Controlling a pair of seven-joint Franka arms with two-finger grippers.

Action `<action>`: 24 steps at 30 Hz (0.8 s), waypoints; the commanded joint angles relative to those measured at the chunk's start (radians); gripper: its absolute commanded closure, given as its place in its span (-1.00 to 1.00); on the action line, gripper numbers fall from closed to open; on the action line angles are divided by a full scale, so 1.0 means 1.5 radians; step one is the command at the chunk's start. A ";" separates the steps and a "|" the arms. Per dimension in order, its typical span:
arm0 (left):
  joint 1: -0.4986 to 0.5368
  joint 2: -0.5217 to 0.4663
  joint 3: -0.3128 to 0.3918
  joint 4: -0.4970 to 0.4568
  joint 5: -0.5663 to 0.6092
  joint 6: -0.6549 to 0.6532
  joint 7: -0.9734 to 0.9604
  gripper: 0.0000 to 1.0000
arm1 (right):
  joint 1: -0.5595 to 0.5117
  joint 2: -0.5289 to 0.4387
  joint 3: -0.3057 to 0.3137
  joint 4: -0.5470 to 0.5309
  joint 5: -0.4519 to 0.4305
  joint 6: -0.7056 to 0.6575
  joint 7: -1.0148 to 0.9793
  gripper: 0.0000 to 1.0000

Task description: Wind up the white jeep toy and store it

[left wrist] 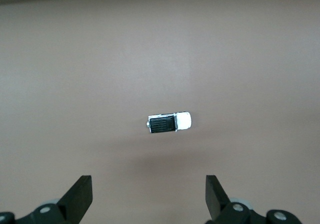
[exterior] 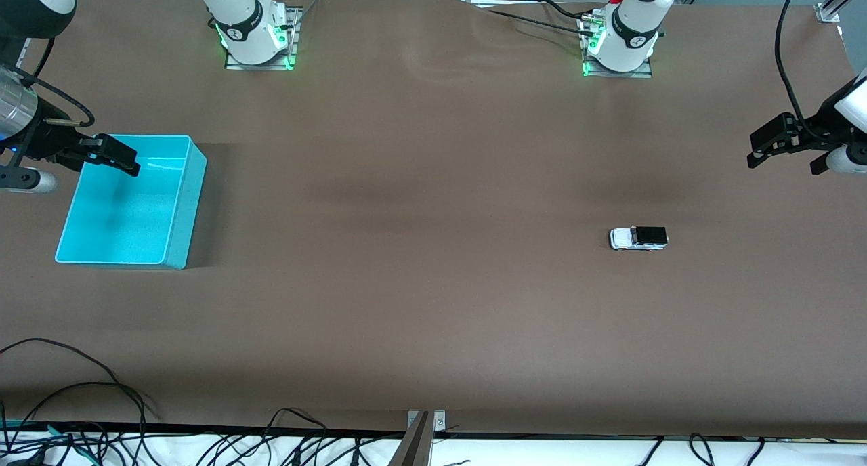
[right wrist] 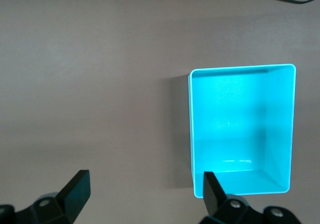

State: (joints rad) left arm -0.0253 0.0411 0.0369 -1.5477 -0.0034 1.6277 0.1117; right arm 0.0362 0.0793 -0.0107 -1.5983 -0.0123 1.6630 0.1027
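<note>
White jeep toy (exterior: 638, 238), a tiny plastic car with a black roof panel and dark wheels, sits on its wheels on the brown-covered desk (exterior: 420, 263), in the half toward the left arm's end and roughly midway between the edge where the robot bases stand and the edge nearest the front camera. Nothing touches it, and its length runs along the long direction of the desk. In the left wrist view the same car (left wrist: 169, 122) lies on the bare brown surface ahead of the two dark fingertips.

The left pincer (exterior: 786, 144) hangs in the air over the desk near the short edge at the left arm's end, well apart from the jeep. Its fingers (left wrist: 80, 196) are spread wide and hold nothing.

A turquoise rectangular plastic bin (exterior: 177, 212) stands open-topped near the short edge at the right arm's end, well apart from the toy. Its inside shows only its own smooth floor and walls (right wrist: 277, 129).

The right pincer (exterior: 112, 156) hovers over the bin's rim at the corner closer to the robot bases. Its fingers (right wrist: 75, 189) are also spread wide, with nothing between them.

Black cables (exterior: 81, 412) trail along the desk edge nearest the front camera.
</note>
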 commanded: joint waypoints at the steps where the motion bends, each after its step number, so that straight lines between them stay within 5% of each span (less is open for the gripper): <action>1: 0.005 0.005 -0.001 0.012 0.003 -0.007 0.018 -1.00 | -0.004 -0.008 0.001 -0.008 0.005 0.007 -0.002 -1.00; 24: 0.004 0.002 -0.001 0.018 0.002 -0.010 0.019 -1.00 | -0.004 -0.007 0.001 -0.008 0.007 0.008 -0.001 -1.00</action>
State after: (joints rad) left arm -0.0252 0.0425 0.0369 -1.5447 -0.0034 1.6277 0.1118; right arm 0.0362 0.0793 -0.0107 -1.5983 -0.0123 1.6638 0.1029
